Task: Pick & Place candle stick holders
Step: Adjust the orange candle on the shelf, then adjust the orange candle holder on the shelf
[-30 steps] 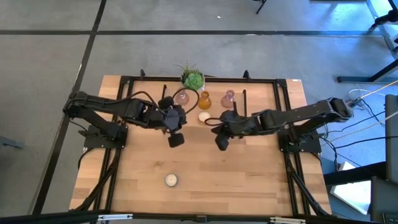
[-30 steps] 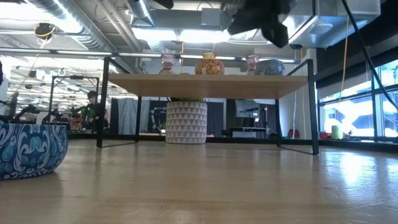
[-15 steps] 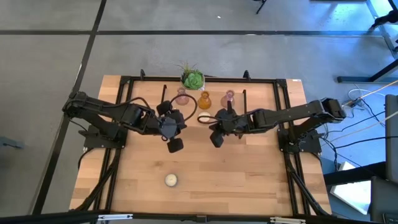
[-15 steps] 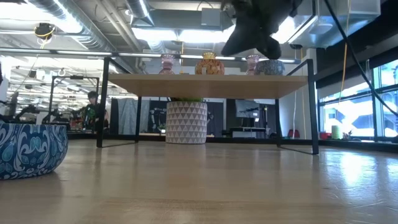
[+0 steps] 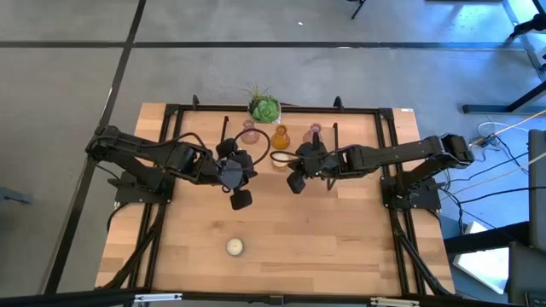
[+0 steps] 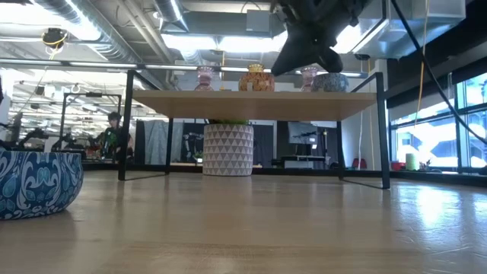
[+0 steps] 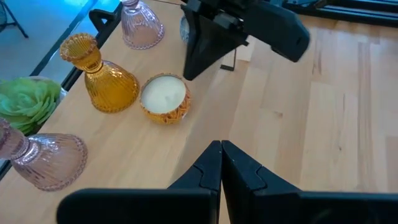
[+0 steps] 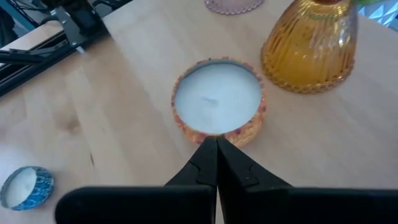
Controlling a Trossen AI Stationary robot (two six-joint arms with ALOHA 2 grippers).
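Observation:
On the wooden top's far middle stand two pinkish glass candle stick holders (image 5: 249,132) (image 5: 313,132) and an amber one (image 7: 102,84), with a green plant (image 5: 264,108) behind them. A low round cream-white holder (image 8: 217,102) sits just in front of the amber one. My right gripper (image 8: 216,142) is shut and hangs above that cream holder's near rim; in the low view it (image 6: 283,67) stays clear above the shelf. My left gripper (image 7: 221,146) is shut, raised left of the group, and points at it.
Another low round holder with a blue-patterned wall (image 5: 235,247) stands alone near the front edge, big in the low view (image 6: 30,183). A black frame (image 5: 171,111) borders the top. Bare wood lies between the arms and the near edge.
My right gripper, still shut, has moved toward the table's left and far edge and sunk a little, ending over the cream-white holder beside the amber one. The holders have stayed where they were.

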